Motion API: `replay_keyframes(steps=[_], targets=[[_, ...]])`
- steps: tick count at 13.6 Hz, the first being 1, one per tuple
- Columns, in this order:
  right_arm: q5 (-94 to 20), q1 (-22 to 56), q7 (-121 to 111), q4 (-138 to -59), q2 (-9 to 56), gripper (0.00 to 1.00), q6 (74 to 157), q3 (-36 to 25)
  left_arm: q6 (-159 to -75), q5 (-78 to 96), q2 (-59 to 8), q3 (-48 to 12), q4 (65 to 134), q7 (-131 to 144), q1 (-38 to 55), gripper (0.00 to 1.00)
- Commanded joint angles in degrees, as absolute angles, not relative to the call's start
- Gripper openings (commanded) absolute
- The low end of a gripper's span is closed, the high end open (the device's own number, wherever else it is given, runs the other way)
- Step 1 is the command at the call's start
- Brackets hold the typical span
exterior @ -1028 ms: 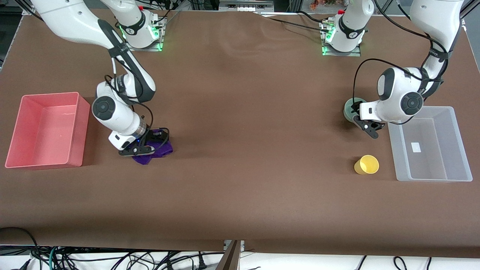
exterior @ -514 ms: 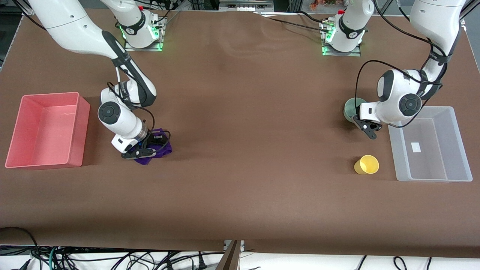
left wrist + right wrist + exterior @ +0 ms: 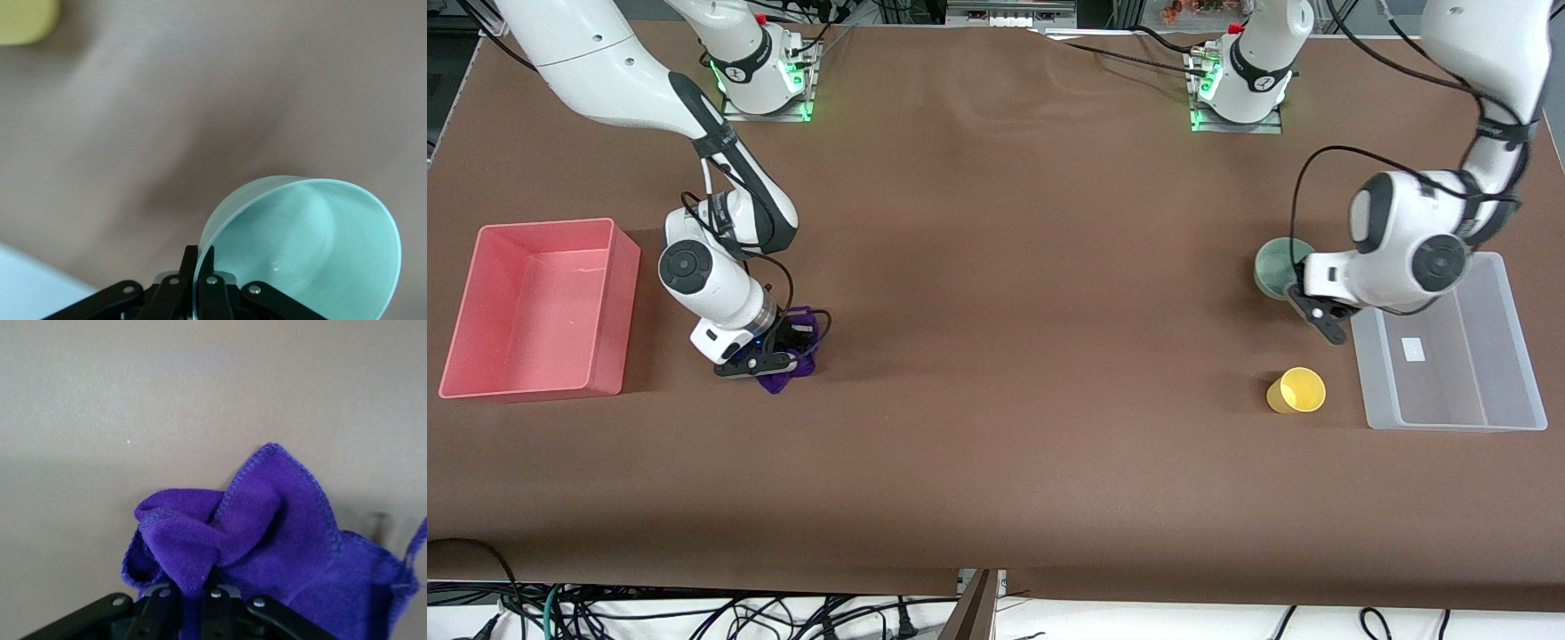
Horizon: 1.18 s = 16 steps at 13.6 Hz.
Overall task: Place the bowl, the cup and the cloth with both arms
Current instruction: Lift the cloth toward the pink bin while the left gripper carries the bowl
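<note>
My left gripper (image 3: pixel 1296 289) is shut on the rim of the mint-green bowl (image 3: pixel 1278 264) and holds it tilted just above the table beside the clear bin; the wrist view shows the bowl (image 3: pixel 313 247) pinched between my fingers (image 3: pixel 189 267). The yellow cup (image 3: pixel 1296 390) stands on the table, nearer to the front camera than the bowl; its edge shows in the left wrist view (image 3: pixel 27 20). My right gripper (image 3: pixel 778 356) is shut on a fold of the purple cloth (image 3: pixel 787 373), bunched under it beside the pink bin; the right wrist view shows the cloth (image 3: pixel 267 527) gathered up.
A pink bin (image 3: pixel 534 307) stands at the right arm's end of the table. A clear plastic bin (image 3: pixel 1449 356) stands at the left arm's end, close to the cup and the bowl. Brown tabletop lies between the two arms.
My left gripper has moved with the bowl toward the clear bin. The cloth has bunched up tighter under my right gripper.
</note>
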<state>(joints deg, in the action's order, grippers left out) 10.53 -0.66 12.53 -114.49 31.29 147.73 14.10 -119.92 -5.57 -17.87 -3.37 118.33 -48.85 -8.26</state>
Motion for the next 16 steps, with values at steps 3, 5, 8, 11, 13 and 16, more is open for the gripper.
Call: replay_keyframes(steps=[3,5,8,11,13,16], targets=[[11.1,-1.7,5.1,-105.8,23.0,0.0,124.8,13.6,-106.4,-6.5,-18.8,-3.6,98.1,-51.1,-15.4,0.0],[11.0,-3.3,-0.8,-100.7,20.1,0.0,113.1,13.2,-106.4,-6.4,-22.7,-3.4,92.3,-54.1,-19.2,0.0],[10.6,-4.3,-16.5,-93.8,18.5,0.0,100.3,3.3,-107.5,-6.1,-31.6,-3.5,87.8,-54.1,-25.7,0.0],[10.3,-4.7,-36.9,-90.4,18.1,0.0,96.0,-9.4,-114.0,-6.0,-38.8,-3.5,85.8,-54.2,-28.6,0.0],[10.2,-5.6,-40.6,-90.8,18.5,0.0,96.6,-13.3,-118.1,-5.9,-40.7,-3.5,86.0,-53.7,-28.7,0.0],[9.9,-8.0,-40.6,-92.3,21.1,0.0,99.7,-13.3,-118.5,-6.0,-41.6,-3.5,85.8,-54.2,-28.6,0.47]])
